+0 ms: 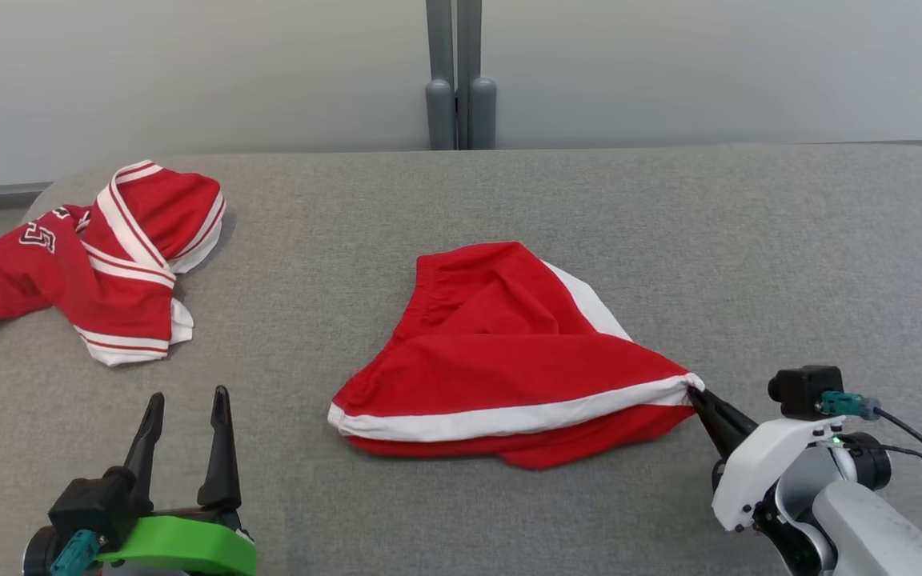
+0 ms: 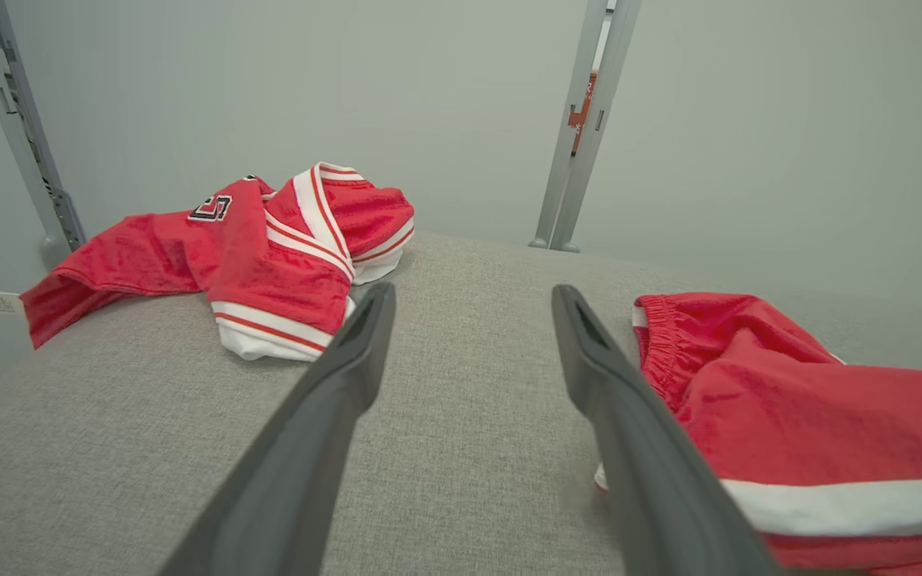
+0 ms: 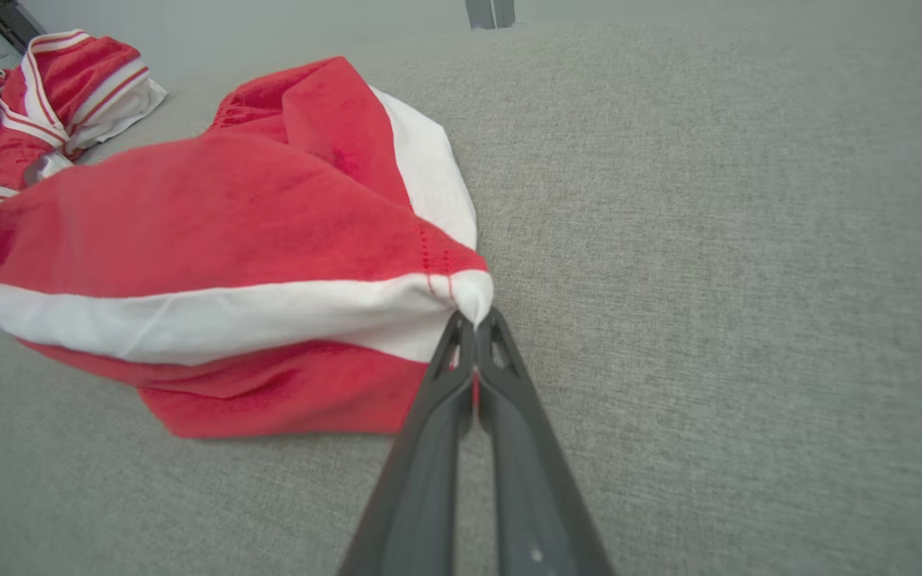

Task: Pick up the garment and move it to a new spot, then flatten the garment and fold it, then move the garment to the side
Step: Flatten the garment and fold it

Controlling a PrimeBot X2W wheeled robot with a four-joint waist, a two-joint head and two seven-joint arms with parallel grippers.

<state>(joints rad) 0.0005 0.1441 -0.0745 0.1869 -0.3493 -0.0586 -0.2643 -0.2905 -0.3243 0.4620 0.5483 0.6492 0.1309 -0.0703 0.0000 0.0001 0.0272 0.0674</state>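
Note:
The garment (image 1: 109, 256), a rumpled red jersey with white red-striped trim and black white-outlined print, lies at the table's far left; its left end droops over the edge. It also appears in the left wrist view (image 2: 269, 256) and in the right wrist view (image 3: 45, 104). My left gripper (image 1: 189, 394) stands open near the front left, short of the garment, nothing between its fingers (image 2: 473, 292). Red shorts (image 1: 501, 352) with a white stripe lie mid-table. My right gripper (image 1: 693, 390) is shut on their white right corner (image 3: 473, 320).
The grey fabric table (image 1: 669, 240) stretches wide to the right and behind the shorts (image 3: 213, 216). Two grey posts (image 1: 461, 80) stand at the back edge against a pale wall. The shorts (image 2: 789, 400) lie just right of my left fingers.

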